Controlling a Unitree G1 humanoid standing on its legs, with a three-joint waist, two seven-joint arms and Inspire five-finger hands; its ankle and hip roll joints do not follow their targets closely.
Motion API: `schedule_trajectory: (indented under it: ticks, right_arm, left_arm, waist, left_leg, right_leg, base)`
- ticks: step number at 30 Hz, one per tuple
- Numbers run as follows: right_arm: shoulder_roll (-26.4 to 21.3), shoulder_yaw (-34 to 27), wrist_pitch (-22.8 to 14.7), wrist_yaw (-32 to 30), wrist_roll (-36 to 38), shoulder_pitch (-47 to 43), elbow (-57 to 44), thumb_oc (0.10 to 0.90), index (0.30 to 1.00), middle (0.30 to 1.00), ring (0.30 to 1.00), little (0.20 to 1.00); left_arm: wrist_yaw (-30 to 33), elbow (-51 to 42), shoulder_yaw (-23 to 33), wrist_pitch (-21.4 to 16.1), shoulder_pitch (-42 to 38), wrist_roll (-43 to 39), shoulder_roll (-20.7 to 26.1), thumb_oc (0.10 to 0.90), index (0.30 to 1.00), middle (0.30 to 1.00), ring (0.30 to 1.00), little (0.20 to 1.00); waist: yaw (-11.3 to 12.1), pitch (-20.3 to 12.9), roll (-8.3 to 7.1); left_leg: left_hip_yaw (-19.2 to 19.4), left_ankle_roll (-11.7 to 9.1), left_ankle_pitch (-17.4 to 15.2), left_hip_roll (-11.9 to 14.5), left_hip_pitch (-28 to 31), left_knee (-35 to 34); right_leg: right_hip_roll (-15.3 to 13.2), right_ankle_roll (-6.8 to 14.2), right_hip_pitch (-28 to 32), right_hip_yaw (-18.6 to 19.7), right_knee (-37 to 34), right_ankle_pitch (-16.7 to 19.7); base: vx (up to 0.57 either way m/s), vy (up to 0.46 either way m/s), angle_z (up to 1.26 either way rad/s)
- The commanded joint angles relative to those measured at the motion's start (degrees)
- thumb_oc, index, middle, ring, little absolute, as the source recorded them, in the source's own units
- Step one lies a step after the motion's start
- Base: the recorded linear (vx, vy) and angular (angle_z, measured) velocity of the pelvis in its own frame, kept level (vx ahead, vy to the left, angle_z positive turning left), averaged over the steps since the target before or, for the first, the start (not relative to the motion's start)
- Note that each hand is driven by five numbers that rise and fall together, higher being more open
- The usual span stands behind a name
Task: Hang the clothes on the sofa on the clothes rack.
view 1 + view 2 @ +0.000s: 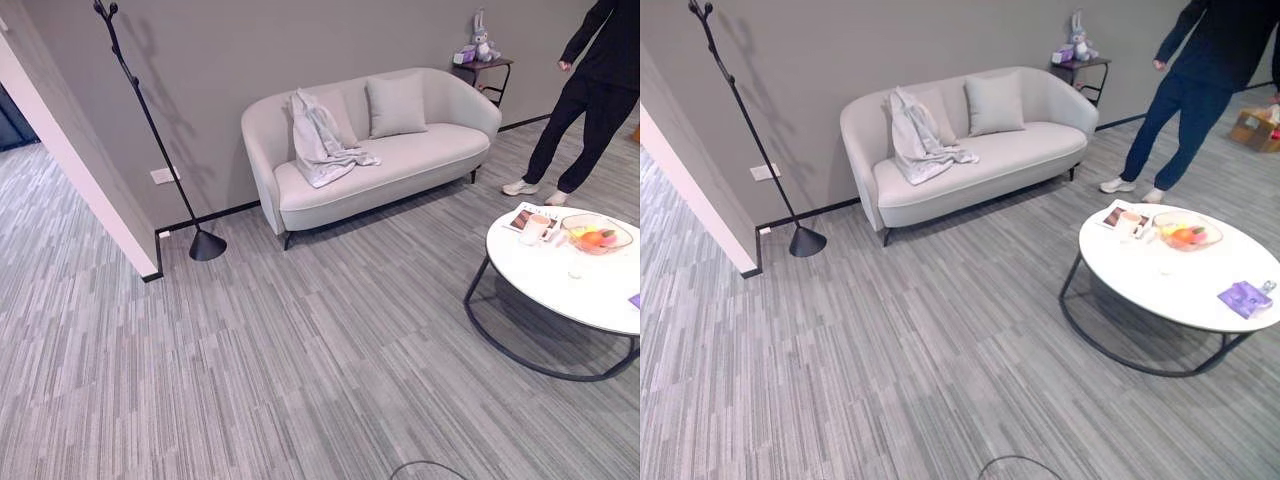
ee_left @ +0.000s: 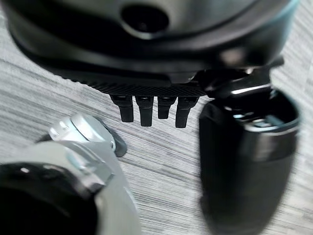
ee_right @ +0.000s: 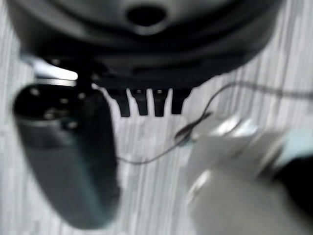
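A pale grey garment (image 1: 322,142) lies draped over the left half of the light sofa (image 1: 420,160), part over the backrest and part on the seat. The black clothes rack (image 1: 150,122) stands left of the sofa against the grey wall, a thin leaning pole on a cone base (image 1: 207,245), with nothing hanging on it. Both are a few steps away across the carpet. My left hand (image 2: 146,54) hangs over the carpet with fingers (image 2: 145,111) straight and nothing in it. In its own wrist view my right hand (image 3: 146,44) is likewise open and holds nothing.
A round white coffee table (image 1: 575,290) with a fruit bowl (image 1: 596,236) and a cup stands at the right. A person (image 1: 592,95) stands by the sofa's right end, near a small side table (image 1: 482,64). A white wall corner (image 1: 85,175) juts out left of the rack.
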Motion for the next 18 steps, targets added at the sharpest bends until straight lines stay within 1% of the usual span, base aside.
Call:
schedule_trajectory:
  ticks: [1,2,3,7,9,11,13,18]
  right_arm:
    - [-0.78,-0.23,-1.06,-0.62,1.86,-3.53,2.80,0.800,0.900,0.900,0.900,0.900]
    - [-0.69,1.14,-0.94,-0.46,0.05,-3.87,2.80,0.800,0.900,0.900,0.900,0.900]
    - [-0.74,3.12,-1.10,-0.28,-2.97,-4.22,2.62,0.800,0.900,0.900,0.900,0.900]
    - [-0.52,8.72,-1.09,0.95,-10.54,-5.00,1.54,0.800,0.900,0.900,0.900,0.900]
    - [-0.15,11.69,-0.91,1.64,-15.17,-4.96,1.14,0.800,0.900,0.900,0.900,0.900]
    - [0.01,13.42,-0.59,2.14,-18.82,-4.80,1.08,0.800,0.900,0.900,0.900,0.900]
    - [-0.01,14.18,0.00,2.49,-21.07,-4.70,1.35,0.800,0.900,0.900,0.900,0.900]
    - [-0.19,14.03,0.13,2.46,-21.83,-4.77,1.16,0.800,0.900,0.900,0.900,0.900]
  left_arm:
    - [-0.62,1.94,1.48,-2.25,-3.12,0.26,-0.10,0.800,0.900,0.900,0.900,0.900]
    - [-0.70,1.62,-0.09,-2.43,-3.30,1.67,-0.26,0.800,0.900,0.900,0.900,0.900]
    - [-0.56,1.03,-2.92,-2.96,-3.56,5.43,-0.43,0.800,0.900,0.900,0.900,0.900]
    - [-1.62,1.06,-7.11,-2.54,-4.00,9.16,-0.89,0.800,0.900,0.900,0.900,0.900]
    - [-2.45,1.35,-9.23,-2.08,-4.04,12.29,-1.17,0.800,0.900,0.900,0.900,0.900]
    - [-3.17,2.04,-10.68,-1.32,-3.85,15.06,-1.45,0.800,0.900,0.900,0.900,0.900]
    - [-3.61,2.40,-11.29,-0.63,-3.77,16.26,-1.53,0.800,0.900,0.900,0.900,0.900]
    - [-3.31,2.14,-11.05,-0.55,-3.90,16.62,-1.36,0.800,0.900,0.900,0.900,0.900]
  waist:
    - [-0.08,-0.45,-2.34]
    - [-0.08,-0.61,-2.34]
    - [-0.07,-0.66,-2.33]
    - [-0.04,-0.62,-2.38]
    - [-0.16,-0.76,-2.37]
    - [-0.45,-0.95,-2.31]
    - [-0.67,-1.16,-2.19]
    - [-0.68,-1.62,-2.20]
  left_leg:
    - [-0.44,-0.66,-1.66,-0.60,-0.01,-3.63]
    - [-0.37,-0.59,-1.86,-0.59,0.27,-3.68]
    - [-0.43,-0.51,-2.01,-0.64,0.43,-3.62]
    - [-0.46,-0.33,-2.19,-0.65,0.48,-3.35]
    - [-0.41,-0.24,-2.36,-0.66,0.64,-3.39]
    - [-0.33,-0.08,-2.53,-0.66,0.88,-3.53]
    - [-0.24,0.06,-2.69,-0.63,1.13,-3.69]
    - [-0.24,0.30,-2.91,-0.71,1.80,-4.21]
  right_leg:
    - [-1.47,3.75,3.74,-0.43,-10.38,3.84]
    - [-1.54,3.75,3.78,-0.31,-10.40,3.90]
    - [-1.61,3.79,3.87,-0.24,-10.43,3.97]
    - [-1.76,3.78,3.93,-0.16,-10.44,4.05]
    - [-1.79,3.78,3.94,-0.15,-10.45,4.07]
    - [-1.82,3.79,3.99,0.09,-10.45,4.09]
    - [-1.83,3.80,4.00,0.34,-10.45,4.07]
    - [-1.86,3.87,4.23,0.71,-10.45,4.02]
  base:
    - [0.01,0.013,-0.09]
    - [0.02,0.028,-0.09]
    - [0.02,0.038,-0.05]
    - [0.01,0.029,-0.03]
    - [0.02,0.035,-0.02]
    - [0.03,0.044,-0.03]
    - [0.04,0.048,-0.06]
    - [0.03,0.040,-0.03]
